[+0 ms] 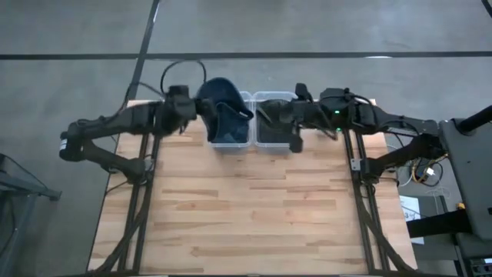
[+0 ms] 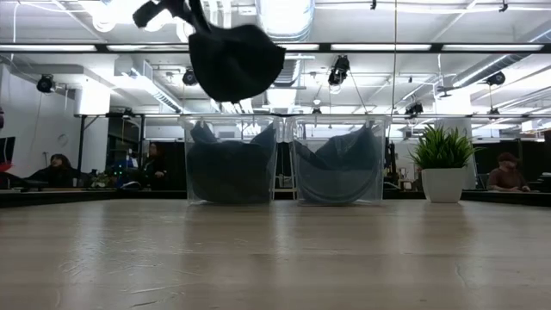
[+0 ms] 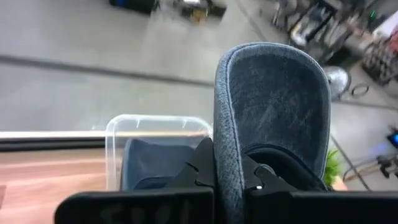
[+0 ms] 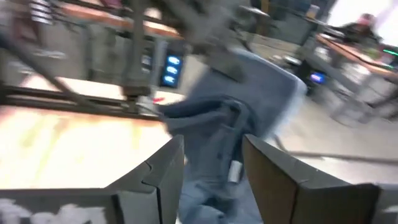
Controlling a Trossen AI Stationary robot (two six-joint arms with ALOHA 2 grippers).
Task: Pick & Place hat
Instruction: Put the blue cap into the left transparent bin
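The bare wooden surface (image 2: 275, 258) fills the foreground. At its far edge two clear bins stand side by side, touching. The left bin (image 1: 231, 135) and the right bin (image 1: 270, 127) each hold dark blue fabric.

The left claw (image 1: 201, 104) is raised above the left bin with its fingers pressed together, pinching the brim of a dark blue hat (image 2: 234, 60). The hat hangs in the air over the left bin, clear of its rim.

The right claw (image 1: 265, 115) is over the right bin with its fingers (image 4: 165, 177) spread, holding nothing; blue fabric lies between and below them.

To the right of the bins stands a potted plant (image 2: 444, 164).
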